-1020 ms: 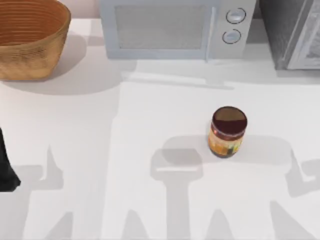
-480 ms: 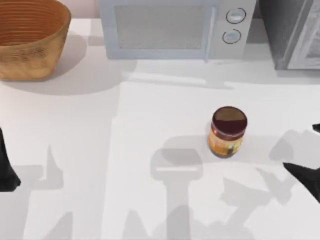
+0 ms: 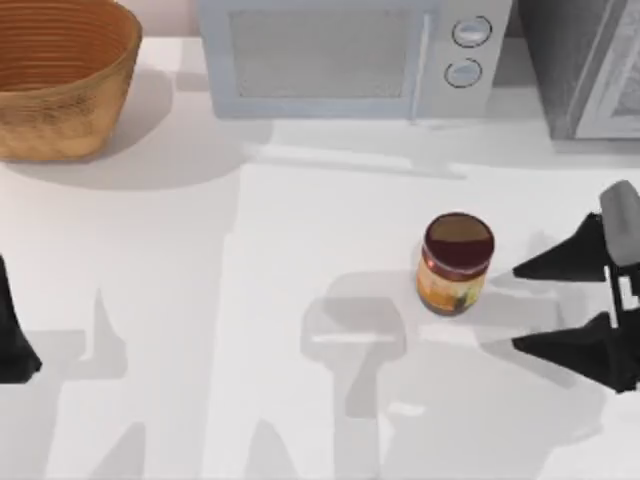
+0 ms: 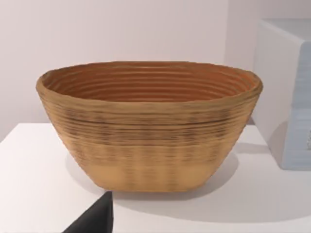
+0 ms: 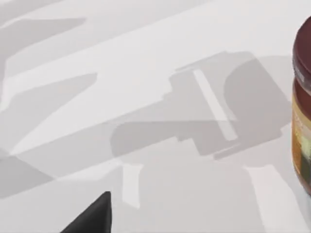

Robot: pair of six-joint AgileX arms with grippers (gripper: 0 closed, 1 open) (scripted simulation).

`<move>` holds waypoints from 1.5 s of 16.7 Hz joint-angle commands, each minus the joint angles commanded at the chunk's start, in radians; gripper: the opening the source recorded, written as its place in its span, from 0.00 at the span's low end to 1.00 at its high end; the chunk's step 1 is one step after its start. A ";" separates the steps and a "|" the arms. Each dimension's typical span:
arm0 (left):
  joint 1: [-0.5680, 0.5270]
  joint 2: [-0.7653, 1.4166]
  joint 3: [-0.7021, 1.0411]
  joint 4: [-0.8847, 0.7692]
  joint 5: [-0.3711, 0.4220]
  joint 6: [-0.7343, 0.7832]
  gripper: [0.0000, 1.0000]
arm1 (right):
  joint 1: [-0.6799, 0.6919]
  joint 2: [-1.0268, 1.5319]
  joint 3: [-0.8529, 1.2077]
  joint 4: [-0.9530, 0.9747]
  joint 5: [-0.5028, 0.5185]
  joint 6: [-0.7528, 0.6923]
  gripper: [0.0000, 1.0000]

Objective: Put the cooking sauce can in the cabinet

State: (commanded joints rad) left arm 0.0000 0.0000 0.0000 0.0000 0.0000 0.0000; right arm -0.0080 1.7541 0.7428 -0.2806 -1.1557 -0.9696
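Note:
The cooking sauce can (image 3: 456, 263) stands upright on the white table, right of centre, with a dark maroon top and an orange-yellow label; its edge shows in the right wrist view (image 5: 302, 107). My right gripper (image 3: 517, 307) is at the table's right side, open, its two dark fingers pointing left toward the can with a small gap left to it. The cabinet (image 3: 585, 65) is the speckled grey box at the back right. My left arm (image 3: 12, 335) stays parked at the left edge.
A pale microwave (image 3: 350, 55) with two round knobs stands at the back centre. A woven basket (image 3: 60, 75) sits at the back left, also facing the left wrist camera (image 4: 148, 124). Open table lies left of the can.
My right gripper has come in from the right edge, moving up and left to the can's level, with its fingers now pointing at the can. The can and left arm have not moved.

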 joint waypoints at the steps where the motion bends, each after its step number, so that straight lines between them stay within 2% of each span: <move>1: 0.000 0.000 0.000 0.000 0.000 0.000 1.00 | -0.002 0.084 0.045 -0.007 -0.049 -0.061 1.00; 6: 0.000 0.000 0.000 0.000 0.000 0.000 1.00 | -0.005 0.404 0.257 -0.011 -0.236 -0.339 1.00; 11: 0.000 0.000 0.000 0.000 0.000 0.000 1.00 | -0.002 0.531 0.367 0.004 -0.310 -0.480 1.00; 19: 0.000 0.000 0.000 0.000 0.000 0.000 1.00 | 0.001 0.533 0.363 0.037 -0.310 -0.453 1.00; 22: 0.000 0.000 0.000 0.000 0.000 0.000 1.00 | 0.009 0.549 0.350 0.165 -0.309 -0.354 1.00; 25: 0.000 0.000 0.000 0.000 0.000 0.000 1.00 | 0.024 0.572 0.322 0.372 -0.302 -0.196 1.00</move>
State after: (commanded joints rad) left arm 0.0000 0.0000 0.0000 0.0000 0.0000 0.0000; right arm 0.0165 2.3256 1.0644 0.0917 -1.4582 -1.1658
